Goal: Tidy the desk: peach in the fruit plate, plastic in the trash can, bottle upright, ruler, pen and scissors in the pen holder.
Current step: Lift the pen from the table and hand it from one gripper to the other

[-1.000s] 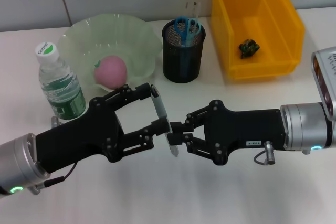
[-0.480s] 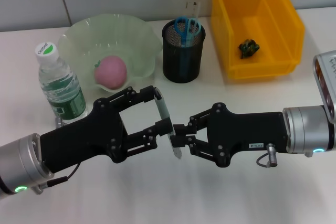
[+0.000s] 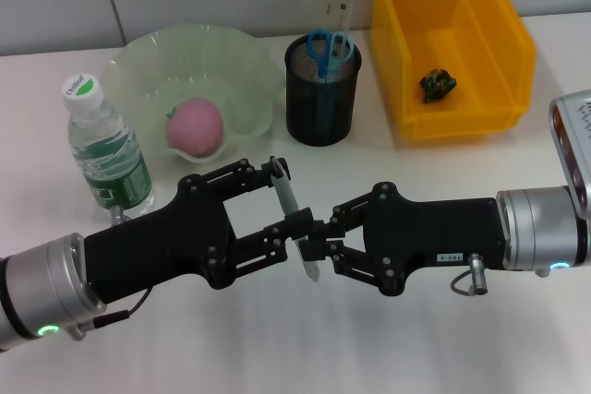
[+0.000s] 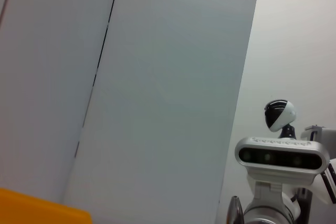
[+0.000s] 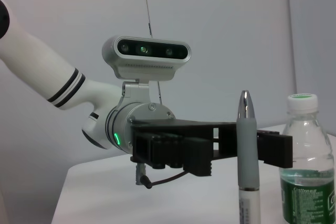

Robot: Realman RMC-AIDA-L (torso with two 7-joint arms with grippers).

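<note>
Right gripper (image 3: pixel 312 248) reaches in from the robot's right, above the desk (image 3: pixel 388 348) centre, fingers closed on the pen (image 3: pixel 292 219) at its lower part; pen stands roughly upright, slightly tilted. Left gripper (image 3: pixel 282 200) reaches in from the left, jaws spread, w/ one finger on either side of the pen's upper part; whether the pads touch the pen can't be told. Both grippers meet tip to tip at the pen.

Right wrist view: pen (image 5: pixel 247 150) upright in foreground, left gripper (image 5: pixel 252 145) spanning behind it, bottle (image 5: pixel 308 177) beside.

Other items, head view:
- Peach (image 3: pixel 195 126) lies inside the fruit plate (image 3: pixel 148 57), far-left area of desk.
- Bottle (image 3: pixel 106 156) stands upright, just beside the plate, on the robot's left.
- Pen holder (image 3: pixel 322 89) stands between plate and trash can (image 3: pixel 499 34); scissors (image 3: pixel 329 48) and ruler (image 3: pixel 343 14) are inside it.
- Plastic (image 3: pixel 438 84) lies on the trash can floor.
</note>
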